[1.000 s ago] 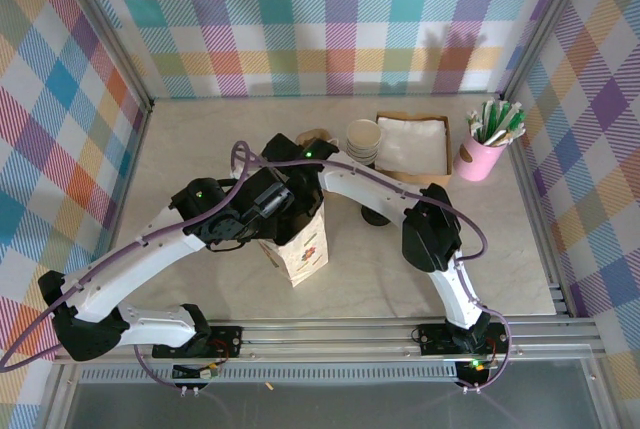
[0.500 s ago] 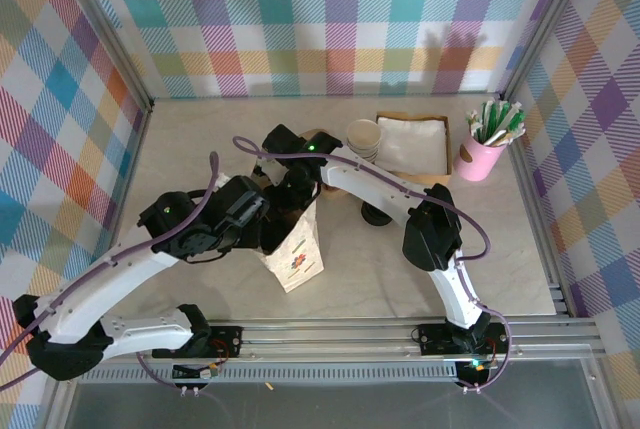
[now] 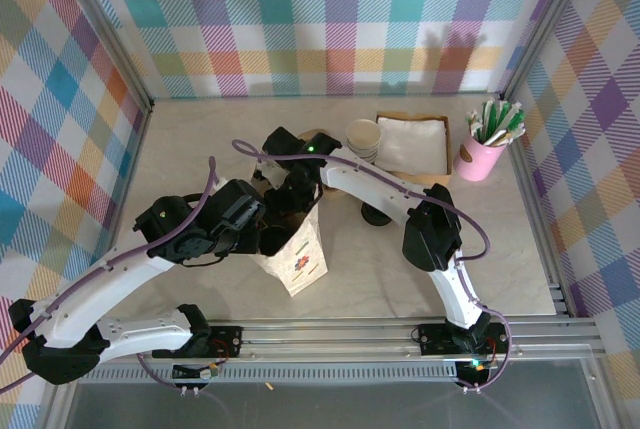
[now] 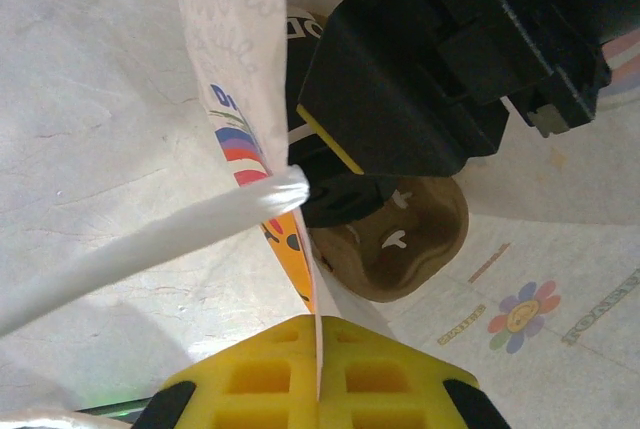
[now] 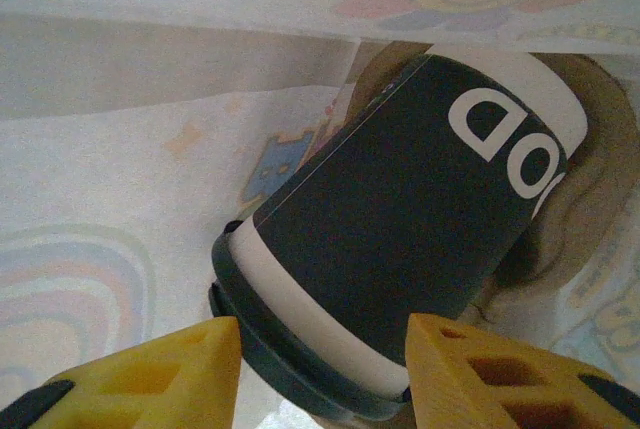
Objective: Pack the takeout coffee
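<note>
Left gripper (image 4: 318, 349): pinched shut on the top edge of the paper bag (image 3: 305, 259).
Right gripper (image 5: 322, 334): inside the bag, fingers flanking the cup's lidded end; I cannot tell if they grip.
Takeout coffee (image 5: 400, 219): tilted inside the bag, base toward a brown carrier (image 4: 400, 249).

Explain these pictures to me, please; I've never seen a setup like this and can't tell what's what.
Two robot arms are bolted to a table. One picture looks down from above; the other two come from cameras on the wrists. The left gripper pinches the edge of a printed paper bag. The right gripper reaches inside, its fingers either side of a lidded dark coffee cup; whether they grip it is unclear. Behind stand stacked cups, napkins and a pink holder.
</note>
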### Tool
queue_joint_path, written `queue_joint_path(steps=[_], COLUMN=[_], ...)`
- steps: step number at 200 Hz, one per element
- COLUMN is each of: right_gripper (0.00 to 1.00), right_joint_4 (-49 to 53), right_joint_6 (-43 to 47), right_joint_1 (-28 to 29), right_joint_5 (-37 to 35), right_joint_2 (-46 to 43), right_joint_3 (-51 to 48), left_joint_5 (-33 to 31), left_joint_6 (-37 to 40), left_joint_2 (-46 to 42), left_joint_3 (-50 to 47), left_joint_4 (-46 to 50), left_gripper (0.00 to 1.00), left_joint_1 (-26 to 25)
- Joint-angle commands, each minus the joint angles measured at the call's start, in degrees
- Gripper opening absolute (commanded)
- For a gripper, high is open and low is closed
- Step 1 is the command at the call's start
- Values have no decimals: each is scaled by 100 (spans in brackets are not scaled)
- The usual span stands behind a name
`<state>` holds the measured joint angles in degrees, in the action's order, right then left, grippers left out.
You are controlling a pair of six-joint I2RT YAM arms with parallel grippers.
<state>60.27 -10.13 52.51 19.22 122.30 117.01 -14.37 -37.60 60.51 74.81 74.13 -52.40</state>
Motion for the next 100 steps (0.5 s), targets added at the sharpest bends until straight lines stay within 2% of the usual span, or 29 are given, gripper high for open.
queue_joint_path(steps=[1,20,31,100], right_gripper=[55,66,70,75], right_joint_4=[-197,-260,-272,-332], right_joint_6=[437,666,790,1178], right_joint_1=[4,40,40,108], right_joint_5=[65,-25,-46,203], right_joint_2=[-273,-401,-441,-615], right_joint_3=[-263,-429,-496,-687], left_joint_5=[298,320,335,469], left_joint_6=[151,175,175,318], left_joint_2=[-62,-43,-45,-91], left_joint_3=[-55,-73,-87,-210], left_joint_4=[260,234,226,99], left_gripper=[0,0,0,0], left_joint_1=[11,11,11,27])
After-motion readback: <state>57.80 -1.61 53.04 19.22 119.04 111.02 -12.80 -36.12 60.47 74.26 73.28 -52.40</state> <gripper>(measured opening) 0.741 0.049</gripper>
